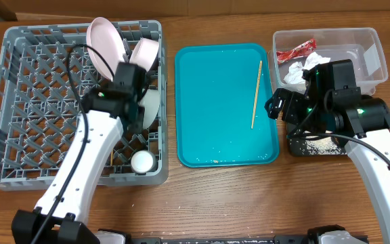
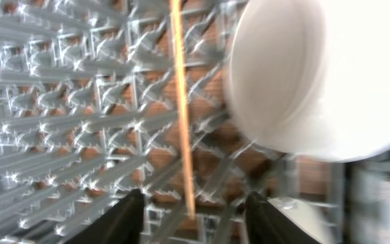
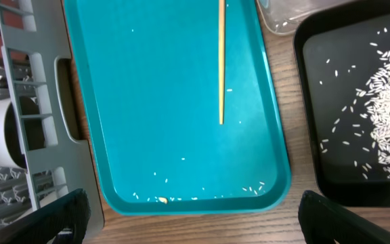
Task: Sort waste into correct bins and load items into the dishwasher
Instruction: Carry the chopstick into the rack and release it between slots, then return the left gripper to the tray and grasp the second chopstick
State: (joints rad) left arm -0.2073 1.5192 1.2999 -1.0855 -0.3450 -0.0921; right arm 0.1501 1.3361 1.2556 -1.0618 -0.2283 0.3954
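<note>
Overhead: wooden table (image 1: 235, 203) under grey rack (image 1: 39, 102), teal tray (image 1: 215, 102); both arms' jaws apart.

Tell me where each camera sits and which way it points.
Overhead: above the table, looking down on dish rack, teal tray, both arms.
Left wrist: over the rack, facing its lattice, rack chopstick, white dish; left fingers at bottom.
Right wrist: over teal tray, looking down; right fingers in bottom corners.
Shared: overhead and right wrist show tray chopstick.
</note>
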